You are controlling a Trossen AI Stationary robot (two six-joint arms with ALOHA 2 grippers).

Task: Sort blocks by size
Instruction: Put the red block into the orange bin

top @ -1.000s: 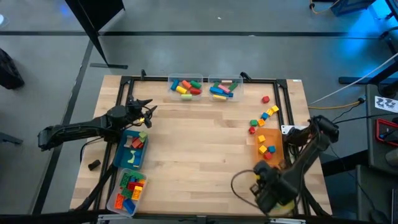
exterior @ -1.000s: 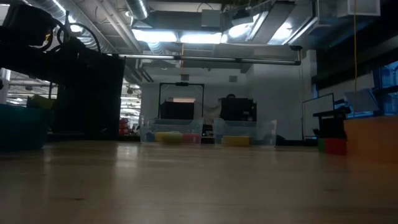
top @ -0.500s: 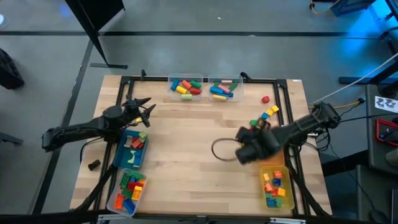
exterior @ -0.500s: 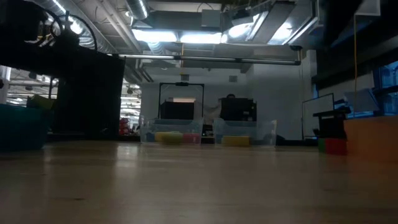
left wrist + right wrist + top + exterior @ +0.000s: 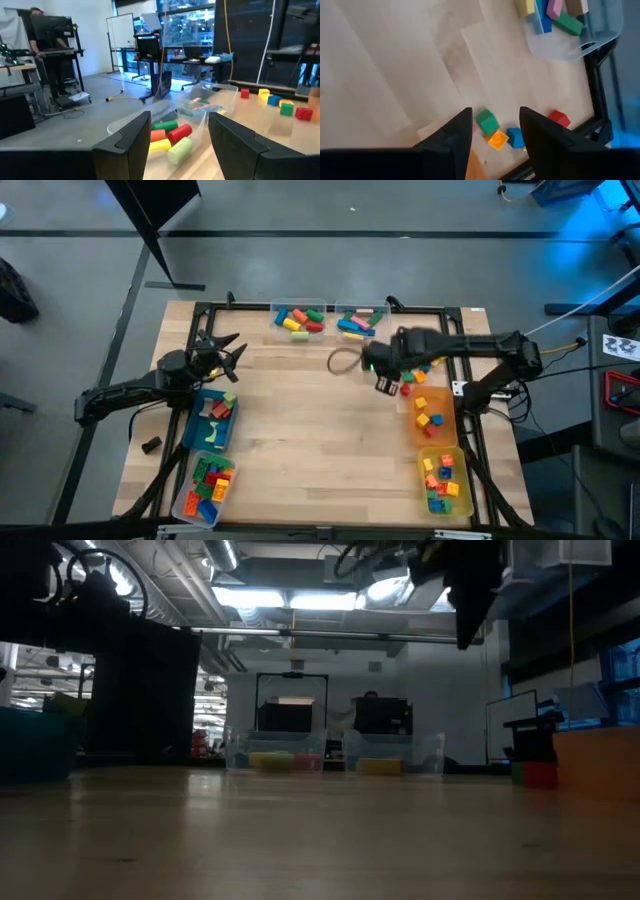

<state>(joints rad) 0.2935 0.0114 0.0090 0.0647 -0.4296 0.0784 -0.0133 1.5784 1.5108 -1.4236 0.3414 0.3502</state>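
Note:
Several loose blocks (image 5: 428, 366) lie on the table at the far right, with a red one (image 5: 427, 339) apart, nearer the far edge. My right gripper (image 5: 385, 375) hangs above the table just left of them, pointing steeply down, open and empty. In its wrist view a green block (image 5: 486, 121), an orange one (image 5: 497, 139) and a red one (image 5: 559, 118) lie below the fingers. My left gripper (image 5: 230, 346) waits at the far left, level and open, with nothing between its fingers (image 5: 135, 135).
Two clear bins (image 5: 300, 320) (image 5: 357, 323) of longer blocks stand at the far edge. An orange bin (image 5: 433, 415) and a yellow bin (image 5: 445, 480) hold small blocks at the right. A blue bin (image 5: 212, 420) and a clear bin (image 5: 205, 485) stand at the left. Bare wood lies mid-table.
My right gripper has swung from over the yellow bin at the near right corner toward the table's far edge, rolling its wrist on the way. It now hangs beside the loose blocks, and the yellow bin shows again.

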